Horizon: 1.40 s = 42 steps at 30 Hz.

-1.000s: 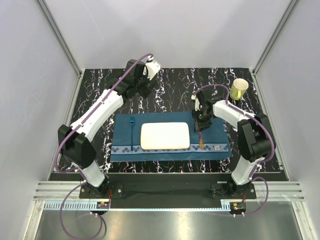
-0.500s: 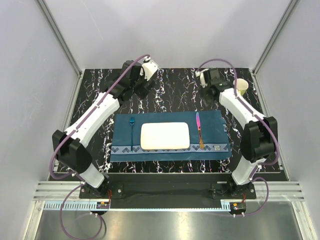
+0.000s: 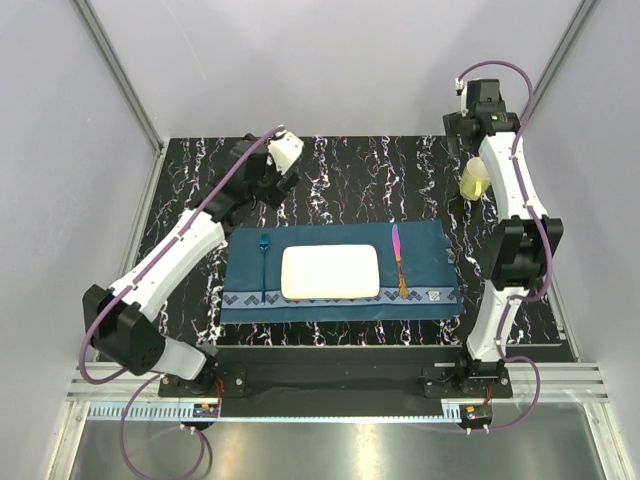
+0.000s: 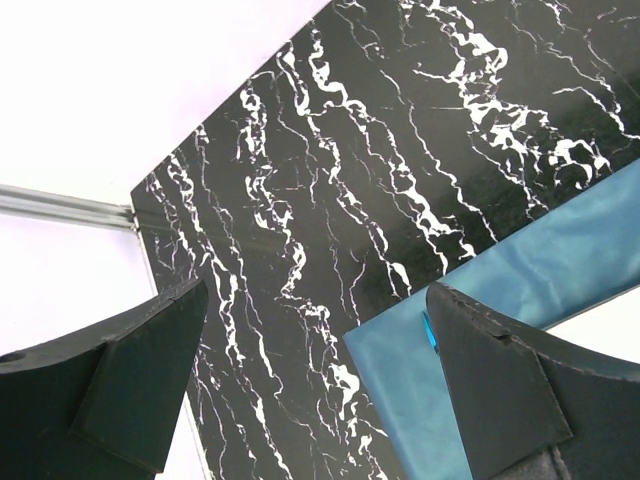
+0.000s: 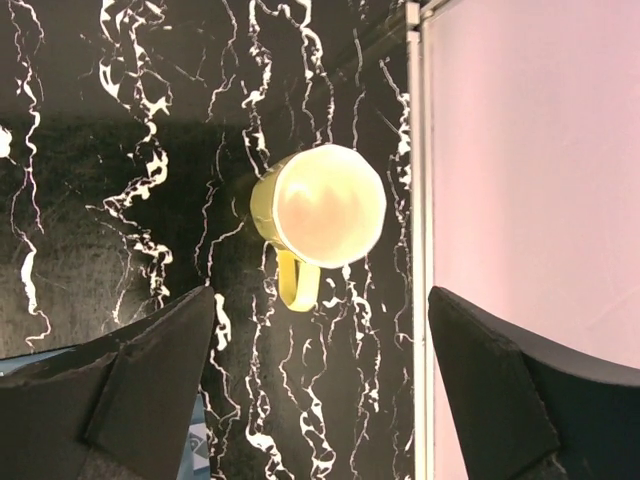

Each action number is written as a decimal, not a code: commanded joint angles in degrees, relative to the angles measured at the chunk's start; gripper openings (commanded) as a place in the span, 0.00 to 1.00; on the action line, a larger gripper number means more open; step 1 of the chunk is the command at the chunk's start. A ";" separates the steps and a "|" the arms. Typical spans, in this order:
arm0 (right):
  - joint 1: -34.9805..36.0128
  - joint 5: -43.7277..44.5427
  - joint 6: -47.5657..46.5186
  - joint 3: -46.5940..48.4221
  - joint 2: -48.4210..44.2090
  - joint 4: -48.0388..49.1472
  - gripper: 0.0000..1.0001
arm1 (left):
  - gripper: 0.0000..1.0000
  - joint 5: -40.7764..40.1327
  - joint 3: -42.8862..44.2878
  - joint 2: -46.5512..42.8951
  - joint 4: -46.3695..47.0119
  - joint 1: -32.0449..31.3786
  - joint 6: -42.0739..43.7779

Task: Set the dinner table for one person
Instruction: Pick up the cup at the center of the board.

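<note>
"While we take the overhead view first, what do you enter?"

"Entry one, dinner table (image 3: 350,170): black, white-veined, under both my hands. Entry two, placemat (image 3: 430,265): teal, back toward my bases. It bears a plate (image 3: 330,272) in the middle, a fork (image 3: 264,262) on one side and a knife (image 3: 399,262) on the other, as a single diner would want them. Entry three, mug (image 3: 474,183): yellow, off the mat, beneath my right hand (image 3: 465,140), which hangs high by the far corner. Meanwhile my left hand (image 3: 272,188) sits high over bare table beyond the mat."

"Left wrist?"

"Fingers spread full, nothing between them. The mat's edge and the fork's tip lie just by one finger. There is free table ahead and toward the other finger, up to the frame rail (image 4: 60,205)."

"Right wrist?"

"Fingers likewise wide, holding nothing. The mug stands well below, centred between them, mouth up, handle pointing back toward my wrist. I judge it the one piece not yet set, hence the hand above it. The wall (image 5: 530,150) and rail run close beside the mug on one finger's side, so it is tight there. Open table on the other side leads toward the mat."
</note>
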 commanded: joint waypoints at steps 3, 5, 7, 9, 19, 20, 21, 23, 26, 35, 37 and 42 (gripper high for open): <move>-2.97 0.48 3.03 8.03 5.93 -5.11 0.91 | 0.99 -2.40 -3.61 -3.73 6.54 0.30 -0.23; -3.95 1.97 3.65 8.74 7.59 -4.67 0.90 | 0.99 -2.58 -3.53 -3.20 6.54 0.30 -0.85; -5.10 3.30 4.53 9.53 8.65 -4.15 0.90 | 0.99 -2.75 -3.09 -2.68 6.54 0.30 -0.94; -5.45 3.56 4.97 10.41 10.23 -3.97 0.90 | 0.99 -3.45 -2.22 -1.36 6.63 0.30 -0.50; -6.24 6.37 3.92 16.74 13.58 -2.56 0.91 | 0.99 -4.95 6.57 6.99 7.77 0.21 -0.67; -6.51 6.64 3.83 16.83 13.75 -2.47 0.91 | 0.99 -4.95 7.36 8.47 7.68 0.30 -1.02; -7.29 6.12 3.66 16.92 13.84 -2.47 0.91 | 0.99 -4.95 9.02 9.19 7.68 0.30 -1.11; -8.26 5.93 3.57 16.48 13.93 -2.39 0.90 | 0.99 -4.95 10.44 11.03 7.59 0.30 -1.11; -9.93 5.67 3.30 15.34 13.93 -2.47 0.89 | 0.99 -5.04 13.07 12.70 7.51 0.30 -0.85; -13.54 1.28 4.09 22.27 18.94 -11.08 0.86 | 0.99 -5.04 12.82 13.76 7.42 0.30 -1.55; -13.54 -1.35 3.92 22.54 19.20 -11.44 0.87 | 0.99 -5.30 12.38 13.76 7.51 0.39 -1.90; -13.45 -7.07 4.80 29.29 21.93 -15.74 0.88 | 0.99 -5.83 11.50 13.76 7.59 0.56 -2.52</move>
